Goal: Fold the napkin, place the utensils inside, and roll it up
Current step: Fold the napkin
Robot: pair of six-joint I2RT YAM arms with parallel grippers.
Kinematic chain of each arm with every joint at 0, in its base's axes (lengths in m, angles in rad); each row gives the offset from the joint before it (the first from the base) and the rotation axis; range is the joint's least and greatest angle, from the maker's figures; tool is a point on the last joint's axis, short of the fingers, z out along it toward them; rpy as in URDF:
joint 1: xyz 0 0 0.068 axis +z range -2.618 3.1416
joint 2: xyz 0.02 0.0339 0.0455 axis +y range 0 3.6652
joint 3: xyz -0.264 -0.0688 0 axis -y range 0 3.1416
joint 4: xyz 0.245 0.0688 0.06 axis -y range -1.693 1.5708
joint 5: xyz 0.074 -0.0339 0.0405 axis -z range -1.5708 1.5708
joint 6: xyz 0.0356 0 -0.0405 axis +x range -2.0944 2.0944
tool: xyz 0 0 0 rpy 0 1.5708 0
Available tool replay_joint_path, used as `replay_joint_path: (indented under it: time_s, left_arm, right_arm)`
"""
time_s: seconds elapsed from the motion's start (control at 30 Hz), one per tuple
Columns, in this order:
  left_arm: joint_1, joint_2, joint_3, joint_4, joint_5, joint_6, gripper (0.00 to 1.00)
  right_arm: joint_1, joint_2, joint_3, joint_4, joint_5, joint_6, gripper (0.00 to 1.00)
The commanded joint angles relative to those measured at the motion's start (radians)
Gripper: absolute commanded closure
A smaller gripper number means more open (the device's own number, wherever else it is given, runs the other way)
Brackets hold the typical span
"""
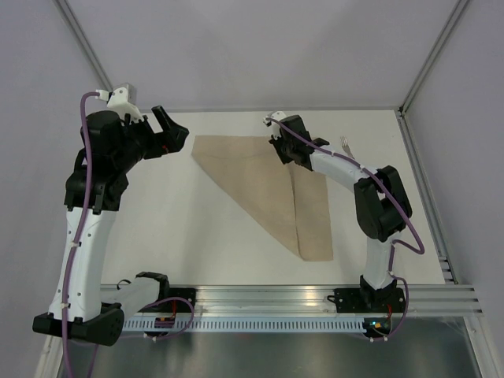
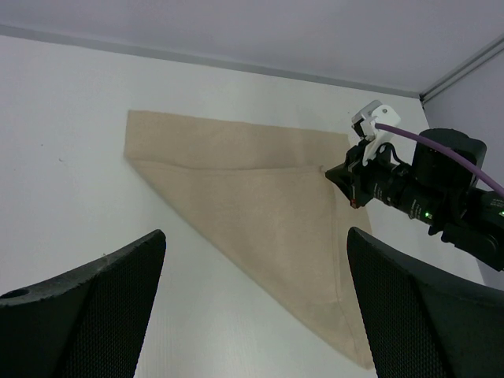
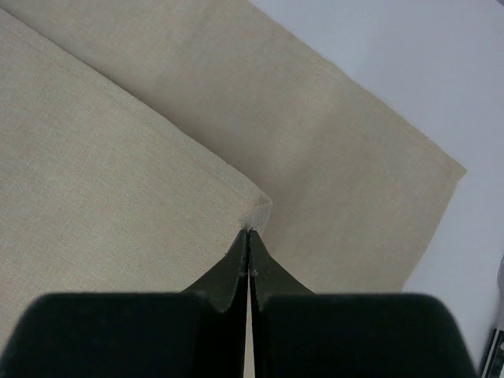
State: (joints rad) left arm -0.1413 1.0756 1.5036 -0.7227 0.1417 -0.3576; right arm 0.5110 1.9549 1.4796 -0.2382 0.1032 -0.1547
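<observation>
Napkin (image 1: 260, 181) lay on the far middle of the table (image 1: 197, 236) in the top view, already folded into a long triangle with its point toward the near side. The folding looked partly done. The utensils (image 1: 346, 144) lay on the bare table at the far right, apart from the cloth, so placing them inside and the rolling were not yet done. The left gripper (image 1: 175, 130) hovered left of the napkin, touching nothing.

In the left wrist view its two fingers (image 2: 102, 315) stood wide apart with nothing between them. The right gripper (image 2: 337, 173) had its tip at the corner of the upper layer.

In the right wrist view the jaws were pressed together. The corner of the folded layer (image 3: 256, 211) met the tips and curled up a little, so I judged it was pinched there.
</observation>
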Motion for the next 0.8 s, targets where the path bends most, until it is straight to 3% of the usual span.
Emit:
replay_joint_path:
  time_s: [0.0,0.77]
  left_arm:
    - [0.003,0.004,-0.002,0.04,0.032,0.003,0.01]
    - [0.005,0.038,0.003,0.042,0.038,0.006,0.01]
  right_arm:
    - [-0.029,-0.036,0.018,0.04,0.013,-0.014,0.99]
    - [-0.187,0.027,0.088,0.066,-0.011,-0.006,1.0]
